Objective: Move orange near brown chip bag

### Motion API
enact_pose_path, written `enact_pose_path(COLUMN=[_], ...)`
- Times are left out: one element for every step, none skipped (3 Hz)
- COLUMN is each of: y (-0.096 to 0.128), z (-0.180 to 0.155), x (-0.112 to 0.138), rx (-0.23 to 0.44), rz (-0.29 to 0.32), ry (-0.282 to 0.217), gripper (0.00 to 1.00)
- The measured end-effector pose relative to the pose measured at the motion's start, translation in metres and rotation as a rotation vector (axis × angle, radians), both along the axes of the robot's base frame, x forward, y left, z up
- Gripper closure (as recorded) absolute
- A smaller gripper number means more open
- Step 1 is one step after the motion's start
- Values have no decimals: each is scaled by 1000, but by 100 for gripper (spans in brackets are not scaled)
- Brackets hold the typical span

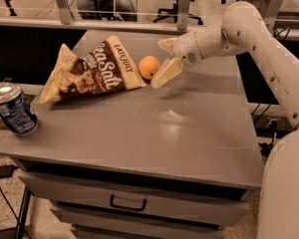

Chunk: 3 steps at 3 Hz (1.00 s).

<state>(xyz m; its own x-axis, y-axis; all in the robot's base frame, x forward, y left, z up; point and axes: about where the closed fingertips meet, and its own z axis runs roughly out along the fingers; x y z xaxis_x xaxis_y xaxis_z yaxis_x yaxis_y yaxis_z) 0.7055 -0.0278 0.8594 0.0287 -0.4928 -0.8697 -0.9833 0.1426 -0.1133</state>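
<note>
Fingers [168, 72] spread wide, empty, just beside the orange [149, 66].

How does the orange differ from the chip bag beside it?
The orange is small, round and smooth; the brown chip bag is far larger, flat and crinkled. The orange is one plain colour; the bag carries white lettering and pale edges. Both lie on the grey table, close together. The tool hangs open beside the orange, opposite the bag.
</note>
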Motion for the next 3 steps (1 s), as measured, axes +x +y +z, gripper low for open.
enact_pose_path(y=[-8,-30,-55], z=[7,24,41], x=[-1,0,0], rx=[-45,-111,-122], rz=[-5,-38,-85], ry=[-23,-78,-134], gripper=[0,0,0])
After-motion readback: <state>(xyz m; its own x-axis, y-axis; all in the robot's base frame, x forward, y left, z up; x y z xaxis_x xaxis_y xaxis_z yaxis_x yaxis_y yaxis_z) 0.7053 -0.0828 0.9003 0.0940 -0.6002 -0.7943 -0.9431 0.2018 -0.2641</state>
